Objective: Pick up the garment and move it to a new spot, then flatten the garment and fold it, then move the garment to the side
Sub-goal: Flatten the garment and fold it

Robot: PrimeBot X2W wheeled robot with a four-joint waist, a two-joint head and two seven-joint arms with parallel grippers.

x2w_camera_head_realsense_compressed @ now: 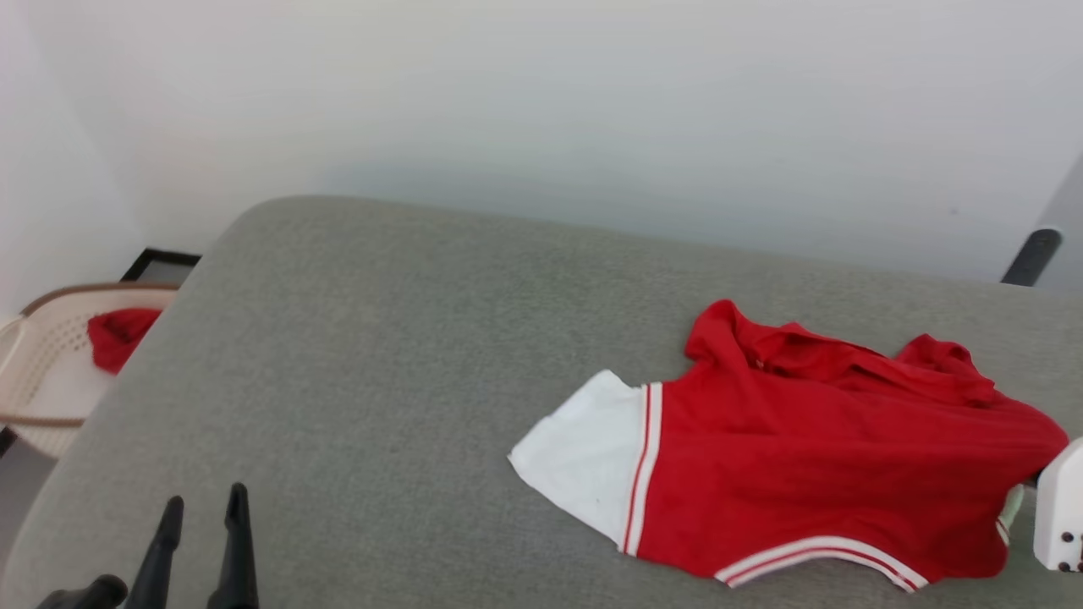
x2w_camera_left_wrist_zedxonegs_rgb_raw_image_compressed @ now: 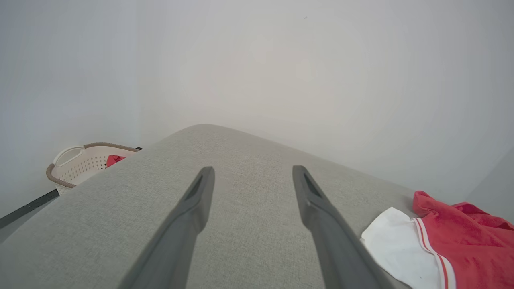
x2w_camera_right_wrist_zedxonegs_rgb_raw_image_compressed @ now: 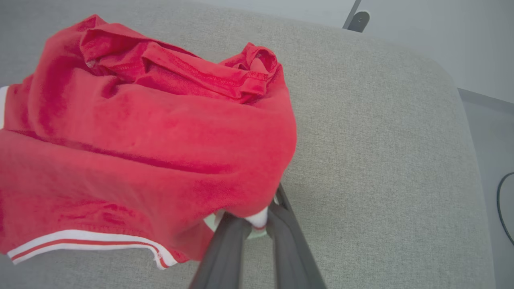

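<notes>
The red garment (x2w_camera_head_realsense_compressed: 804,448) lies crumpled on the right side of the grey padded surface (x2w_camera_head_realsense_compressed: 364,364), one white sleeve (x2w_camera_head_realsense_compressed: 584,452) with red-striped trim spread to the left. Its chest print is hidden. In the right wrist view my right gripper (x2w_camera_right_wrist_zedxonegs_rgb_raw_image_compressed: 257,218) is shut on the garment (x2w_camera_right_wrist_zedxonegs_rgb_raw_image_compressed: 140,140) at its near right edge, pinching red and white cloth. Its pale wrist housing (x2w_camera_head_realsense_compressed: 1062,516) shows at the right edge of the head view. My left gripper (x2w_camera_head_realsense_compressed: 206,499) is open at the lower left, well apart from the garment (x2w_camera_left_wrist_zedxonegs_rgb_raw_image_compressed: 461,241), with nothing between its fingers (x2w_camera_left_wrist_zedxonegs_rgb_raw_image_compressed: 196,200).
A cream laundry basket (x2w_camera_head_realsense_compressed: 51,364) holding another red cloth (x2w_camera_head_realsense_compressed: 118,334) stands off the surface's left edge. A white wall runs behind. A dark post (x2w_camera_head_realsense_compressed: 1032,254) rises at the far right corner, and a black cable (x2w_camera_right_wrist_zedxonegs_rgb_raw_image_compressed: 502,200) lies on the floor there.
</notes>
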